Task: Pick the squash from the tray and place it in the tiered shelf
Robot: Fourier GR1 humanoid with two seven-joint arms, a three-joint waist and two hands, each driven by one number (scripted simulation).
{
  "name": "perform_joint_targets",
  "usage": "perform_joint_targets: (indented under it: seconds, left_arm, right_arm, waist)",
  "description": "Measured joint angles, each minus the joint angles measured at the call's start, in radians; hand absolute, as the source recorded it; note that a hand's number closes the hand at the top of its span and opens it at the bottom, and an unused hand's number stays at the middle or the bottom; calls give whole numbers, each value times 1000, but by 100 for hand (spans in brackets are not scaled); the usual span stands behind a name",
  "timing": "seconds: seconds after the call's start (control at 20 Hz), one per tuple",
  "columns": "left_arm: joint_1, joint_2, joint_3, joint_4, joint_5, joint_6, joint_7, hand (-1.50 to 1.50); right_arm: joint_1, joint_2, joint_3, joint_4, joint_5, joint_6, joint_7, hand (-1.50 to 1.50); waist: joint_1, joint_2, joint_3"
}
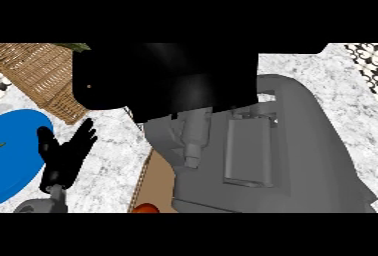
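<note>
The right forearm (280, 150) fills most of the head view, and the right hand (155, 75) shows only as a dark mass near the top. I cannot tell if its fingers are open or closed, or if it holds anything. The left hand (70, 147) rests open at the left, fingers up, above the tabletop (111, 165) and beside a blue plate (18, 150). A wicker basket (44, 75) stands at the upper left.

A small orange shape (146, 208) at the lower edge, on a brown surface (155, 185) that may be the tray, is perhaps the squash; I am not sure. The tiered shelf is barely visible.

I judge the reach is in progress. To do it well, the arm should move slowly, because it hides the target, and the hand should close only when it sits around the squash.
</note>
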Motion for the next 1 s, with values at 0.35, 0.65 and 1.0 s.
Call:
perform_joint_targets:
  seconds: [0.35,0.65,1.0]
  left_arm:
    - [7,-2,6,-11,0,-13,2,0]
    - [-1,-9,10,-5,-10,-17,5,0]
    - [3,-22,7,-27,-24,-10,21,0]
  right_arm:
    - [-79,-31,-113,216,-51,51,-102,150]
    - [-106,-48,-138,371,-45,84,-205,150]
    - [-116,-40,-158,545,9,26,-345,150]
  waist:
    - [4,4,0]
    - [5,5,1]
    - [8,7,0]
